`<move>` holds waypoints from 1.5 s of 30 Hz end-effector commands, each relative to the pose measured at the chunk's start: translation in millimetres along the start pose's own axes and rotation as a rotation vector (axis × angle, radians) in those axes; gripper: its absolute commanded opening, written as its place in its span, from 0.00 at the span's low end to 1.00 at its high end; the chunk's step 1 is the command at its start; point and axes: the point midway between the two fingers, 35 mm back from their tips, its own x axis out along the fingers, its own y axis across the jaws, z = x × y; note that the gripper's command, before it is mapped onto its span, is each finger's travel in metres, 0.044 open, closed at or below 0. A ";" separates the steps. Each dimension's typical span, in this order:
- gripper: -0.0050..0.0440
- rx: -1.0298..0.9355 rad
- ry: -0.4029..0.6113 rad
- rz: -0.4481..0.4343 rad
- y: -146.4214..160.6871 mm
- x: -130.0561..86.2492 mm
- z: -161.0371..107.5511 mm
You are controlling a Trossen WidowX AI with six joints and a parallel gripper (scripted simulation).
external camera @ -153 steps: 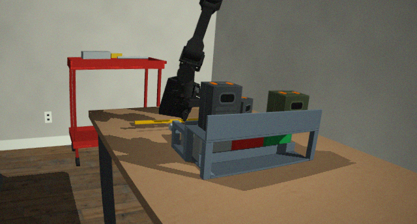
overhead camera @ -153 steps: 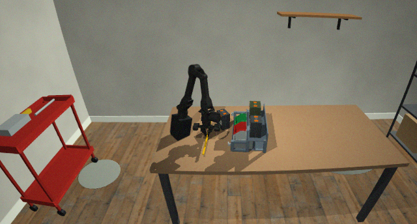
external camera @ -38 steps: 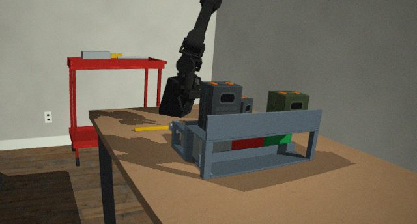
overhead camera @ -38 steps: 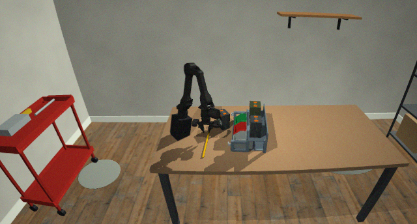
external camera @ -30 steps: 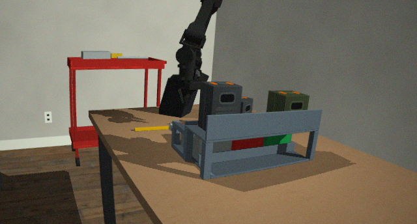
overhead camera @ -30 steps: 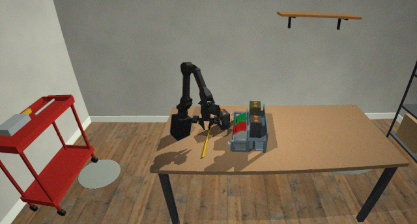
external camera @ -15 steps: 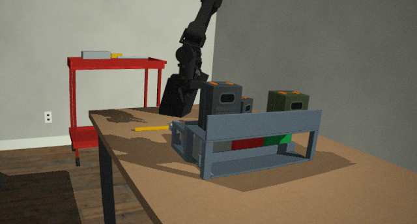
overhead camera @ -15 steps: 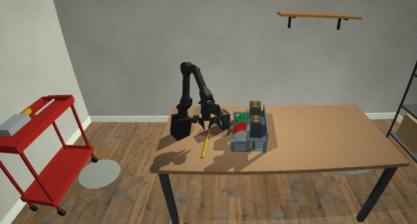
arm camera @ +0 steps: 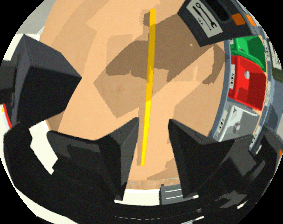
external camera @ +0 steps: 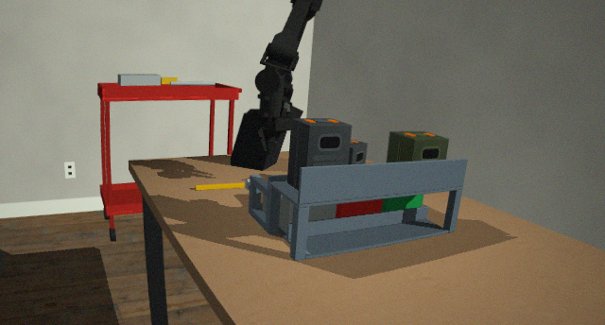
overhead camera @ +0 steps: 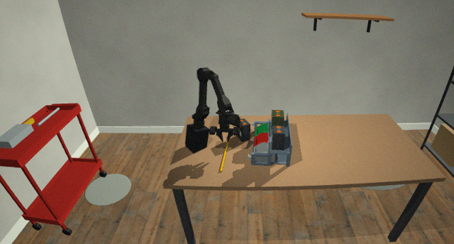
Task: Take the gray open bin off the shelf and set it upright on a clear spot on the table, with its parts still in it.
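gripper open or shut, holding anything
Partly open, holding nothing. In the wrist view the gripper has its fingers apart above the table, and the yellow pencil lies flat below the gap, ungrasped.

The whole room is being viewed from high in front, facing the back wall; the table point(overhead camera: 355, 148) is being viewed from near its end, low, looking toward the red cart point(external camera: 165, 91); the tabletop is being viewed closely downward from the wrist; the yellow stick point(arm camera: 149, 90) is being shared by all views.

Nothing crowds the shelf's point(overhead camera: 288, 137) left; its right stands open.
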 end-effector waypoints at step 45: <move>0.41 0.008 0.006 -0.008 -50.9 4.5 -10.3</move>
